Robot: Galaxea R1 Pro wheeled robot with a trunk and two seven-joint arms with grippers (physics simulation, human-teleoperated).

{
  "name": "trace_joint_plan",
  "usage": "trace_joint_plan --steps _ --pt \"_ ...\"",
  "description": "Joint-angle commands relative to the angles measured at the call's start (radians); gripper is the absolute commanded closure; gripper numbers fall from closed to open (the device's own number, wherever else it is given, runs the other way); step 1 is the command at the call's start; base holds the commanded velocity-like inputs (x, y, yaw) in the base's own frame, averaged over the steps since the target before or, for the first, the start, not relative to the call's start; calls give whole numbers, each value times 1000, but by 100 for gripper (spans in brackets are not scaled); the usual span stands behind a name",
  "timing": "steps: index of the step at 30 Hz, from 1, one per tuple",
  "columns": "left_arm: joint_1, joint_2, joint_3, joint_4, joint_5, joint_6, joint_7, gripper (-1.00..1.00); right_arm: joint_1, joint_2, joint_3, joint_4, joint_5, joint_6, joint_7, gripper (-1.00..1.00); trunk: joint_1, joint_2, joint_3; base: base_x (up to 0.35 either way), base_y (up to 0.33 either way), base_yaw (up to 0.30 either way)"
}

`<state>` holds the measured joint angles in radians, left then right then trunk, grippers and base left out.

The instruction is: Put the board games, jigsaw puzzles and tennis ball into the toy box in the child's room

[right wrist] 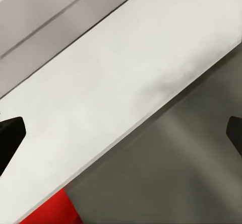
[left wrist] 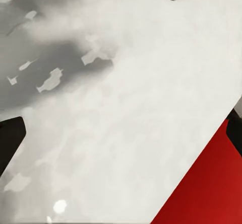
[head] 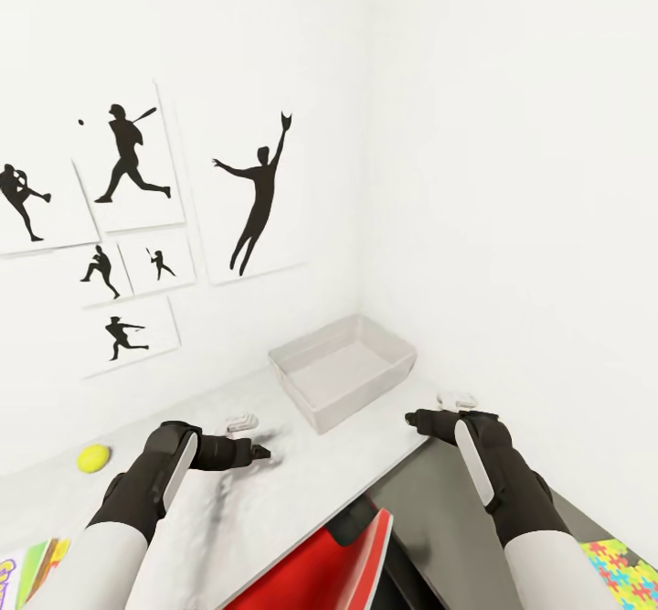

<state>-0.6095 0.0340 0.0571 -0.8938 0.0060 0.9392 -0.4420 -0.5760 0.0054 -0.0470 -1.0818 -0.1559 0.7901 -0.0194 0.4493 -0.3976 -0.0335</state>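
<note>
— Where was the tennis ball (head: 93,457)?

— On the table (head: 302,464), well off from the toy box (head: 343,370), beyond my left gripper (head: 260,452); I judged it light, springy, prone to roll; best pinched across its middle.

— And the pincers?

— Both spread, holding nothing; the right gripper (head: 411,420) hovered near the toy box.

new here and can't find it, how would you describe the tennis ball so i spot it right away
Start at the wall with the black player silhouettes and drop down to the light grey table beneath it. The tennis ball sits on the table's far left, just beyond the left arm, well away from the toy box. It is the one small round yellow-green thing; everything else near it is flat or boxy.
</note>
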Motion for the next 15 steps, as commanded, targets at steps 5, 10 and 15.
trace_joint_plan --steps 5,10,15 --pt "-1 0 1 0 0 6 -3 -100 -1 0 -2 -1 -7 4 -2 -100 1 -2 -2 0 1 140" --pt "-1 0 1 0 0 6 -3 -100 -1 1 -2 -1 -7 4 -2 -100 1 -2 -2 0 59 194" --pt "-1 0 1 0 0 5 -3 -100 -1 1 -2 -1 -7 4 -2 -100 1 -2 -2 0 36 72"
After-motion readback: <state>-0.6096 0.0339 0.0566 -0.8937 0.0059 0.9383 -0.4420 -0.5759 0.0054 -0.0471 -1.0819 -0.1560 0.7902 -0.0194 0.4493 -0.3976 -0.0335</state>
